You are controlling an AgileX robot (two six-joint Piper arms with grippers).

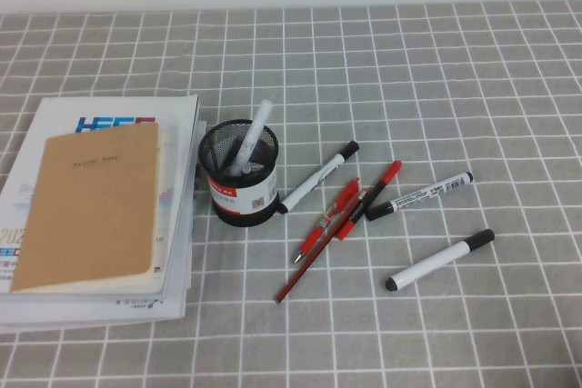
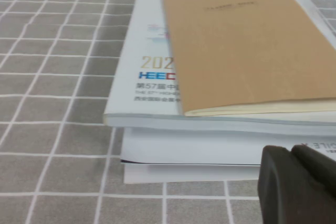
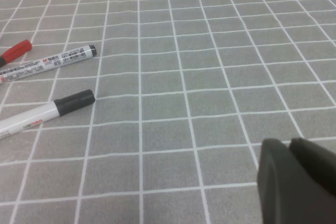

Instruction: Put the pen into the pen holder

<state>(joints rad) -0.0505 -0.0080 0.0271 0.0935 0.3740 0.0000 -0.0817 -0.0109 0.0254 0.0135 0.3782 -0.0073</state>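
The pen [image 1: 441, 261], a thick white marker with a black cap and a small black rear end, lies on the checked cloth at the front right. Its cap end also shows in the right wrist view [image 3: 50, 109]. The pen holder [image 1: 240, 174], a black mesh cup with a red-and-white label, stands left of centre with an all-white capless pen [image 1: 252, 138] in it. Only a bit of my right gripper shows in the high view. My right gripper [image 3: 290, 145] is shut and empty over bare cloth, away from the pen. My left gripper [image 2: 291, 153] is shut and empty by the books.
A stack of books with a tan notebook [image 1: 95, 206] on top lies left of the holder. A white marker with black print [image 1: 420, 195], another capped marker [image 1: 318, 177], red pens [image 1: 332, 215] and a red pencil [image 1: 341, 229] lie between the holder and the pen.
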